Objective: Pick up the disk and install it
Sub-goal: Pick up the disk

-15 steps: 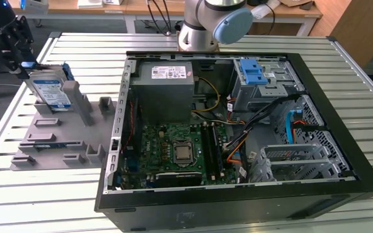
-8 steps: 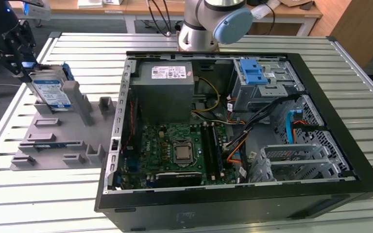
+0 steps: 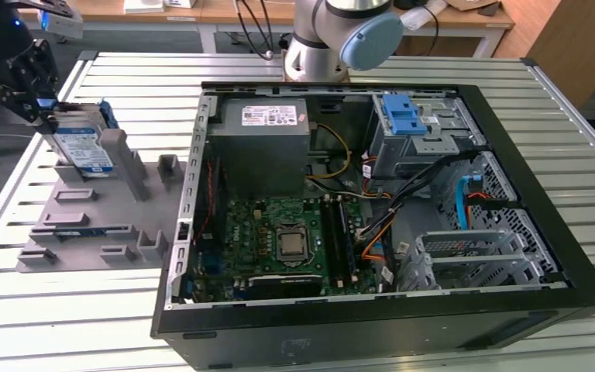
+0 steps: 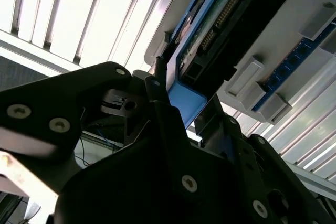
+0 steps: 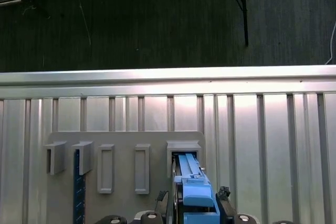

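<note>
Blue-framed silver disk [image 3: 83, 146], grey holder [image 3: 89, 226]

One disk [image 3: 83, 151], one gripper [image 3: 46, 110], one computer case [image 3: 328, 335].

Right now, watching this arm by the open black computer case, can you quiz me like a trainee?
1. True or false: the flat silver-metal hard drive with blue plastic rails already sits inside the black computer case.
2. The black gripper is nearest: A the grey power-supply box, B the hard drive, C the green motherboard?
3. Fill in: the drive stands ___ in the grey plastic rack.
Key: 1 false, it is outside the case; 2 B; 3 upright.
</note>
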`<state>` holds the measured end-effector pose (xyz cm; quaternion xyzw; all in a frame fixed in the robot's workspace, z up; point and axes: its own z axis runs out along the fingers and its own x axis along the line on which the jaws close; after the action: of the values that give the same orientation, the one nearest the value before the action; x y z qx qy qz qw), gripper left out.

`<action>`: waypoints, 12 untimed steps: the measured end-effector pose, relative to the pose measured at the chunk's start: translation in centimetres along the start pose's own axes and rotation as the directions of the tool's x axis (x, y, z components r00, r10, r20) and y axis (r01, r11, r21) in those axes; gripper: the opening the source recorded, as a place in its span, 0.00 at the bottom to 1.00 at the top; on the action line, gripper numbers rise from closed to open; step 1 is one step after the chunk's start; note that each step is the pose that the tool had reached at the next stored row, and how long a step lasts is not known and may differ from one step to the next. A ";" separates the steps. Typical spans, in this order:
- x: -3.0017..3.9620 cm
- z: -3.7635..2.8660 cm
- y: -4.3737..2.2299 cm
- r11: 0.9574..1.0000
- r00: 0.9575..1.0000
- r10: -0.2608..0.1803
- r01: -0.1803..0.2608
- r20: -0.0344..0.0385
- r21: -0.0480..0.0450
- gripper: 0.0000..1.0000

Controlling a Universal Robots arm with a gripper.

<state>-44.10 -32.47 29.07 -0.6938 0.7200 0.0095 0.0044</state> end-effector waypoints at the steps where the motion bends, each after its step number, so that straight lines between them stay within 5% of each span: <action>1: 0.00 0.02 0.00 1.000 1.000 0.000 0.000 0.000 0.000 0.47; 12: 0.09 0.19 0.00 1.000 1.000 -0.002 0.002 -0.002 0.000 0.45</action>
<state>-44.10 -32.55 28.88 -0.6945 0.7195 0.0086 0.0036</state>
